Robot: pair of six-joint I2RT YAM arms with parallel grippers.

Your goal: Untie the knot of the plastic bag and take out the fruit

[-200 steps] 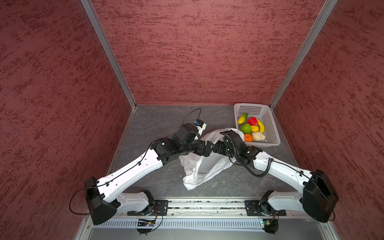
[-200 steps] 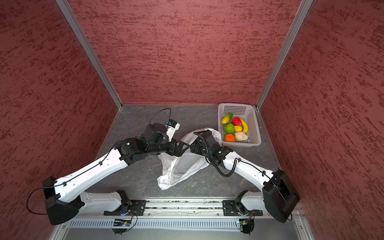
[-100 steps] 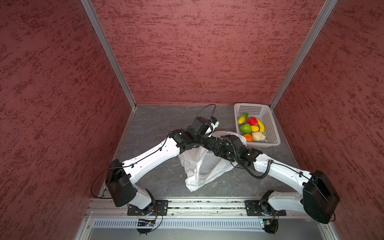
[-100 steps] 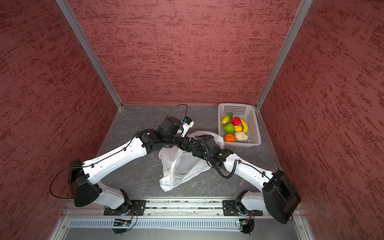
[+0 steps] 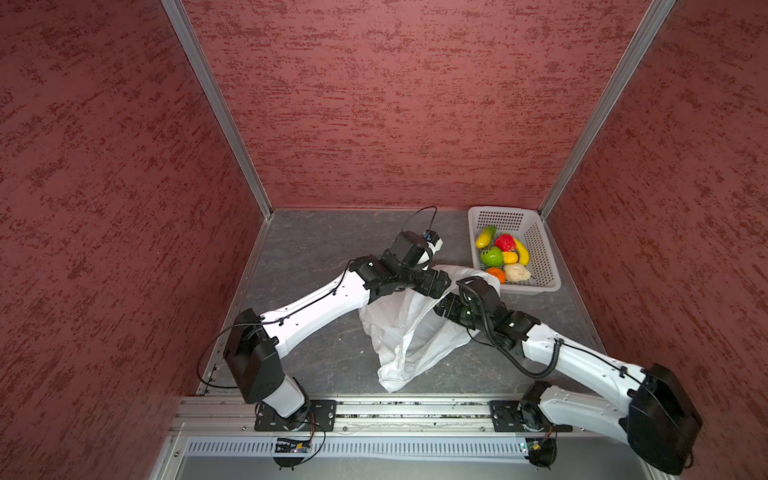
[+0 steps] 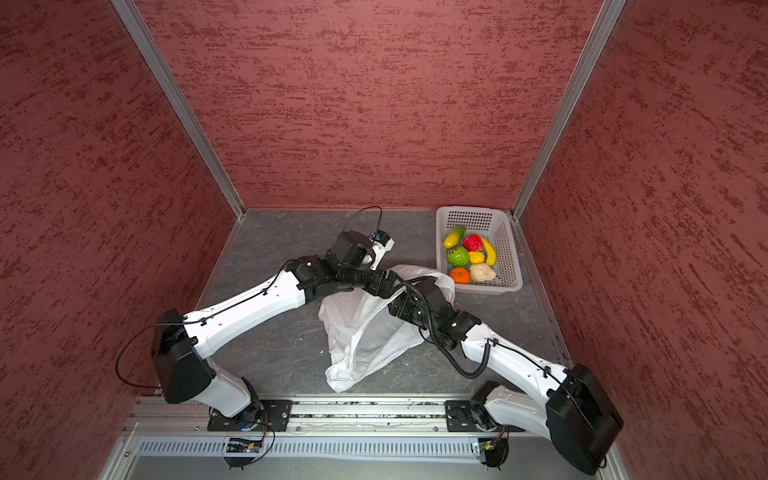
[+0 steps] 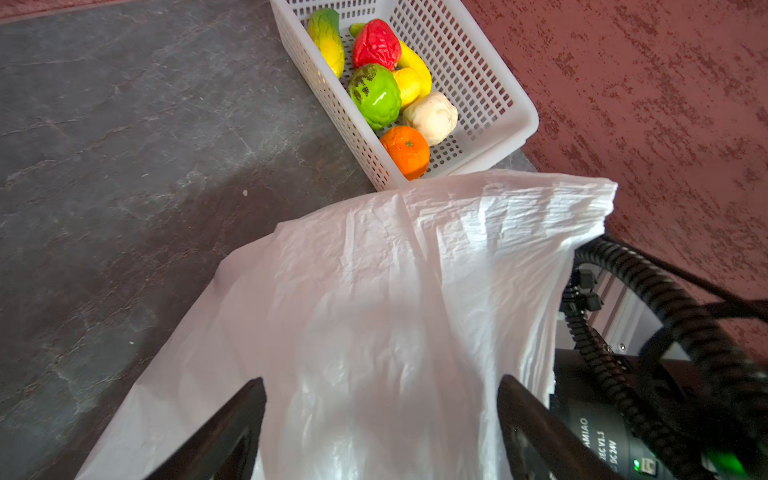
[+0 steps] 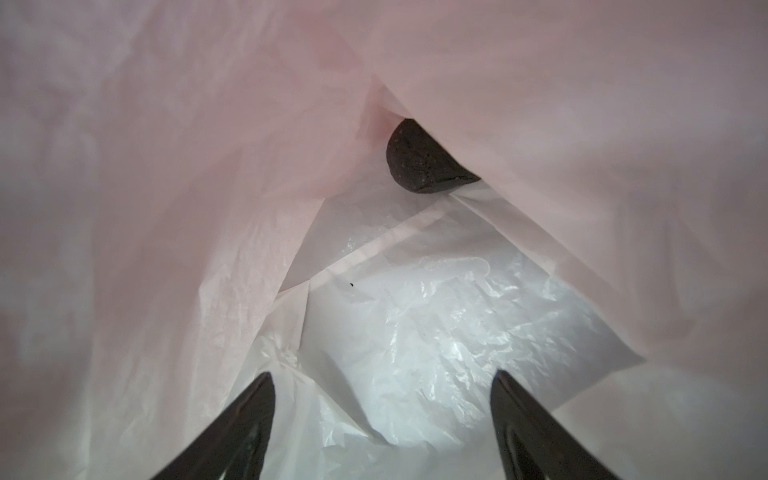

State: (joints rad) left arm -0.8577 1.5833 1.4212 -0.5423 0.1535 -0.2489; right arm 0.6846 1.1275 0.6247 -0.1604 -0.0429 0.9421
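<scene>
Closest to you, a limp end of the plastic bag lay slack on the desk, pointing at the front rail, with the rest of it raised and crumpled in both top views. I could find no knot anywhere on it. Since a claw was already inside, I judged the untying done.

That was your right claw. Its jaws were spread wide and held nothing, and the upper sheet draped over it like a tent. Its wrist view showed why it was there: one small dark fruit sat deeper in, half tucked under a fold and well apart from the fingertips.

Just beyond, your left claw hung over the bag's upper sheet, also wide. I couldn't tell whether it touched the plastic, but it gripped none. It looked placed to lift that sheet and give the right claw room.

Farthest off, in the back right corner, the basket held the other fruit: an orange, a beige lump, a green one, a banana, a small yellow piece, a red one and a yellow-green oblong.

By my reckoning only the dark piece was left. The thin plastic could have sagged over it or caught in the jaws as you closed.
</scene>
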